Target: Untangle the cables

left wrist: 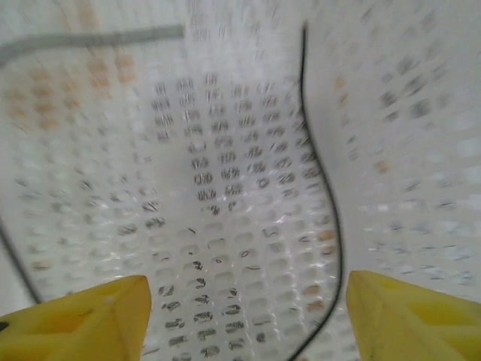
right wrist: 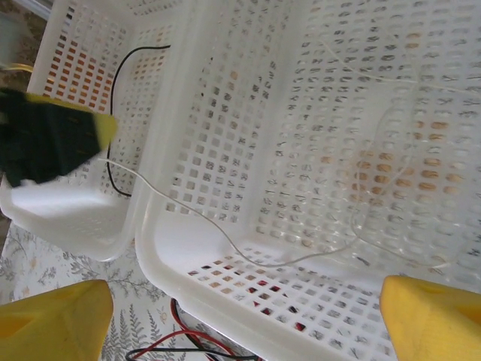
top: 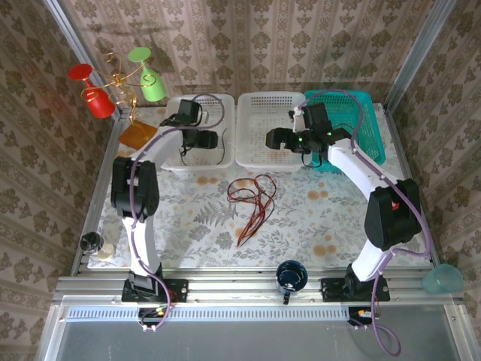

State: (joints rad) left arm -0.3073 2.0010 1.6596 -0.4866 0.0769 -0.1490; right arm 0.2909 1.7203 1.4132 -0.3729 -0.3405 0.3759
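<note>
My left gripper (left wrist: pixel 248 320) points down into the left white basket (left wrist: pixel 225 150), jaws spread wide with nothing between them; one black cable (left wrist: pixel 322 188) snakes across that basket's floor just ahead of my fingertips; my right gripper (right wrist: pixel 244 320) hovers over the near rim of the middle white basket (right wrist: pixel 225 301), jaws wide as well and empty; a thin pale wire (right wrist: pixel 225 232) lies inside it; the tangle of red and black cables (top: pixel 252 197) rests on the table (top: pixel 195 218) in front of both baskets, apart from either gripper.
</note>
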